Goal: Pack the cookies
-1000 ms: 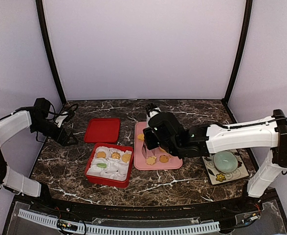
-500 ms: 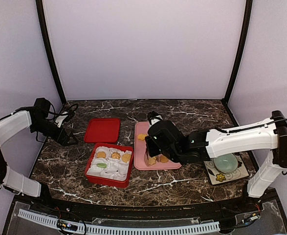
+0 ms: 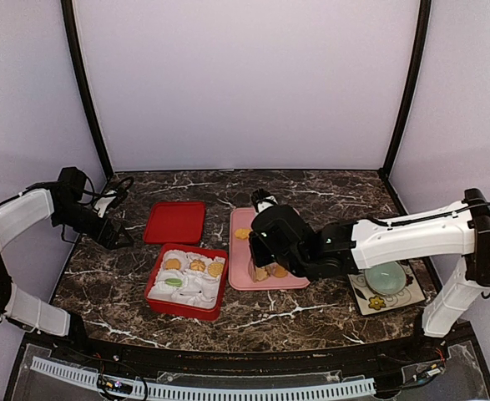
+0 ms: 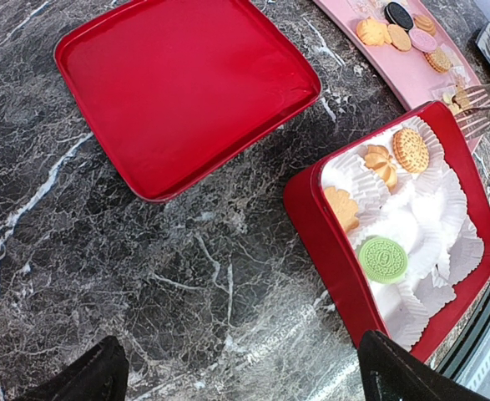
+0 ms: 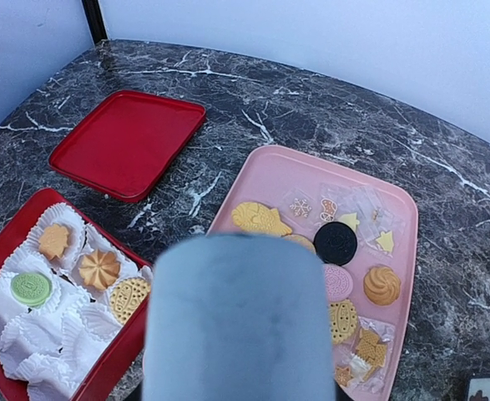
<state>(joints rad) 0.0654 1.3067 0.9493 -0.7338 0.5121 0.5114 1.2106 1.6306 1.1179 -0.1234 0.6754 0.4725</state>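
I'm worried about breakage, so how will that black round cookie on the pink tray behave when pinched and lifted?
The black round cookie looks thin and stiff, so it probably snaps rather than bends under a hard squeeze. Lying flat on the smooth pink tray, it may skid when nudged instead of rolling. Being so small, it is likely light.

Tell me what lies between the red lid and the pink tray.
Only bare marble tabletop lies between the red lid and the pink tray; the right wrist view shows that strip most clearly.
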